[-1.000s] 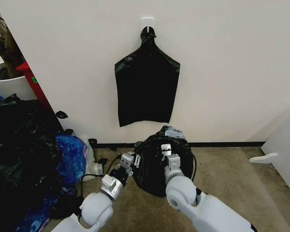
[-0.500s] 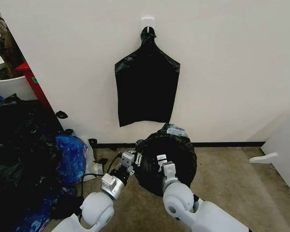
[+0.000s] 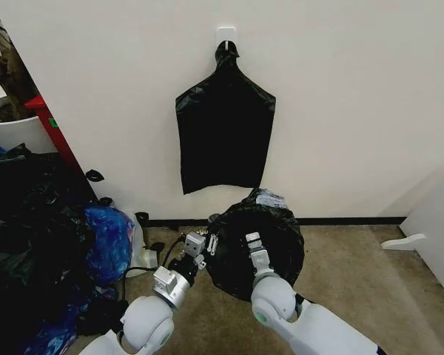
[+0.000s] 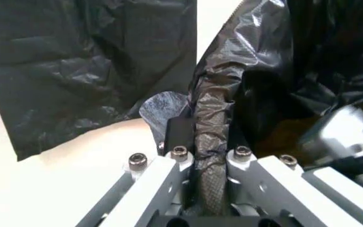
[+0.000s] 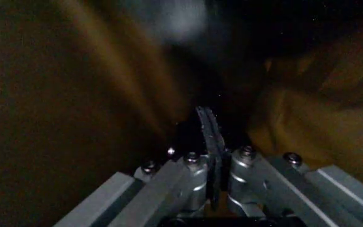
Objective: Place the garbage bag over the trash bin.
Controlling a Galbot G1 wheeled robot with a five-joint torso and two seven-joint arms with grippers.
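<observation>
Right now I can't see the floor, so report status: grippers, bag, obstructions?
Left gripper shut on crinkled glossy black garbage bag's bunched edge. Right gripper shut and empty inside it. Flat smooth black bag hangs on wall behind.

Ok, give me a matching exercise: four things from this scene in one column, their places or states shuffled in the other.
Things:
1. garbage bag
2. flat black bag
3. blue bag
4. left end effector

Places or states:
A. hanging on the wall
B. on the floor to the robot's left
C. shut on a bunched edge of plastic
D. held by one end effector near the floor

Pairs: 1-D, 2-A, 3-B, 4-C
</observation>
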